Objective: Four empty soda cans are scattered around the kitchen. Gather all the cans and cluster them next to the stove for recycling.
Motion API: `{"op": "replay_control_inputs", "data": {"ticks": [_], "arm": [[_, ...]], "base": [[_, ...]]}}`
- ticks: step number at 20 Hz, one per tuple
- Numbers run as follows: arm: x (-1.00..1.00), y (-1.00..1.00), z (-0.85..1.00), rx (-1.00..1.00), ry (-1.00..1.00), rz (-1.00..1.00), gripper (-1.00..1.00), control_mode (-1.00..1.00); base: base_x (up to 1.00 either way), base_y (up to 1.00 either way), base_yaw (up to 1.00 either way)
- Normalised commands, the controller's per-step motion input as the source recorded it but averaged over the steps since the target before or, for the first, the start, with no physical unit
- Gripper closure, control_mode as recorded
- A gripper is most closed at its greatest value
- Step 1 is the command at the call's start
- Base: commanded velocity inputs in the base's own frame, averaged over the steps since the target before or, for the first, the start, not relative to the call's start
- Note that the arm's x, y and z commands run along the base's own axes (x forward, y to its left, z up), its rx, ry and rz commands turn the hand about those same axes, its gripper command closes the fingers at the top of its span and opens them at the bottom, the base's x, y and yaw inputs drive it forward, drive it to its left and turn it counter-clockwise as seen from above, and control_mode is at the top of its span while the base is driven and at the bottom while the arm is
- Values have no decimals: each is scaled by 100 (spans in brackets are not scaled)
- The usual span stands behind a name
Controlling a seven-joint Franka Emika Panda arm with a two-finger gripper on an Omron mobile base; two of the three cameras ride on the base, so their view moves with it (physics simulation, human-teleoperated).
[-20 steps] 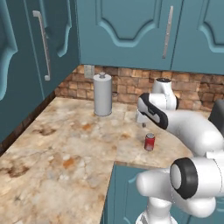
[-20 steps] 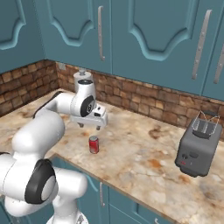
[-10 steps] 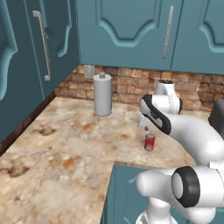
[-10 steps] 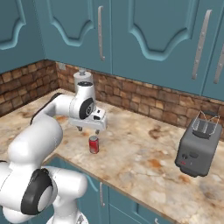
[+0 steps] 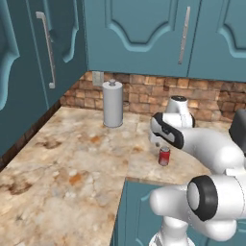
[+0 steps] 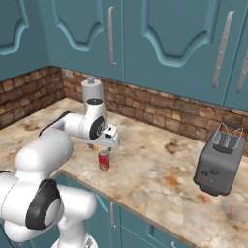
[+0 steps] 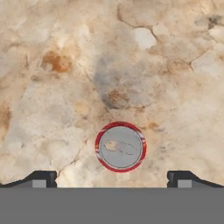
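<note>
The gripper (image 7: 112,178) had eased in over the red soda can (image 7: 120,146), jaws still spread wide, nothing held. The can stood upright on the marble counter (image 5: 72,158) near its front edge, unmoved, paper towel roll (image 5: 113,104) well behind.

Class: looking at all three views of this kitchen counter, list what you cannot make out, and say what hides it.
- Red soda can: hand view looks down on its silver top; its side is hidden.
- Gripper: base views, jaws too small to judge.
- Toaster: left base view, cut by right edge.
- Can's label: too small to read.
</note>
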Motion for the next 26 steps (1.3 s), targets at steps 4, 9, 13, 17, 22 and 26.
{"op": "replay_control_inputs", "data": {"ticks": [4, 9, 13, 17, 22, 26], "arm": [[25, 0, 0, 0, 7, 0, -100, -100], [0, 0, -2, 0, 2, 0, -100, -100], [0, -1, -33, 0, 1, 0, -100, -100], [0, -7, -39, 0, 0, 0, -100, -100], [-2, -12, -23, 0, 0, 0, -100, -100], [-6, -4, -11, 0, 0, 0, -100, -100]], "base": [[0, 0, 0], [0, 0, 0], [0, 0, 0], [0, 0, 0], [0, 0, 0], [0, 0, 0]]}}
